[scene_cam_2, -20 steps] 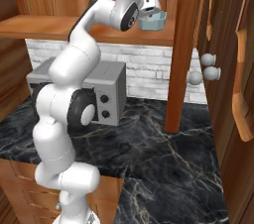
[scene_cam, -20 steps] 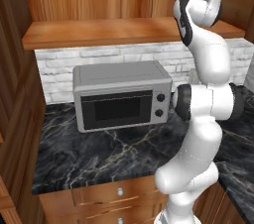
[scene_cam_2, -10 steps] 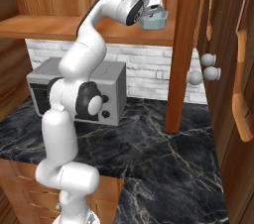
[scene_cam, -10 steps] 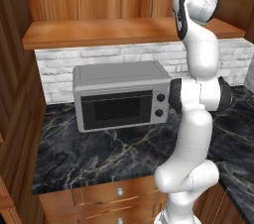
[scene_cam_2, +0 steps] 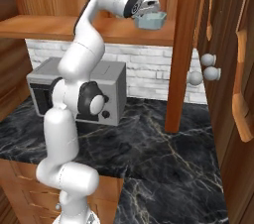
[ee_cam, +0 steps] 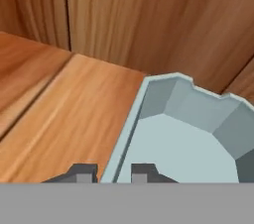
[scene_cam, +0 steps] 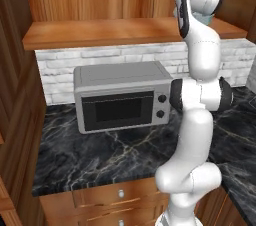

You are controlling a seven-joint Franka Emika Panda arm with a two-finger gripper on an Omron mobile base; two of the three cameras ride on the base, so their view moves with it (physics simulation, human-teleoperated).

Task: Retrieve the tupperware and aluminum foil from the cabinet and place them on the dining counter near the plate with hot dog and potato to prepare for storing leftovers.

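Note:
My gripper [scene_cam_2: 149,14] is shut on the rim of the tupperware [scene_cam_2: 153,20], a pale grey-blue tub held over the right end of the cabinet's plank shelf [scene_cam_2: 49,27]. In the hand view the tub [ee_cam: 183,143] fills the lower right, and its left wall runs between my two fingertips [ee_cam: 84,172]. Beneath it lies the shelf [ee_cam: 64,114], with the cabinet's vertical-grain back panel [ee_cam: 149,15] behind. From the left base view a sliver of the tub [scene_cam: 205,18] peeks out behind my upper arm. The aluminum foil, the plate and the dining counter are out of view.
A grey microwave [scene_cam: 122,95] stands on the narrow marble worktop [scene_cam: 100,155] under the shelf, against white brick. A wooden post [scene_cam_2: 181,44] rises just right of the tub. Further right hangs an open cabinet door [scene_cam_2: 241,94], with round knobs [scene_cam_2: 206,69] behind the post.
My arm's elbow has swung up and straightened. The hand and the gripped tub have stayed by the shelf's right end, shifting only slightly.

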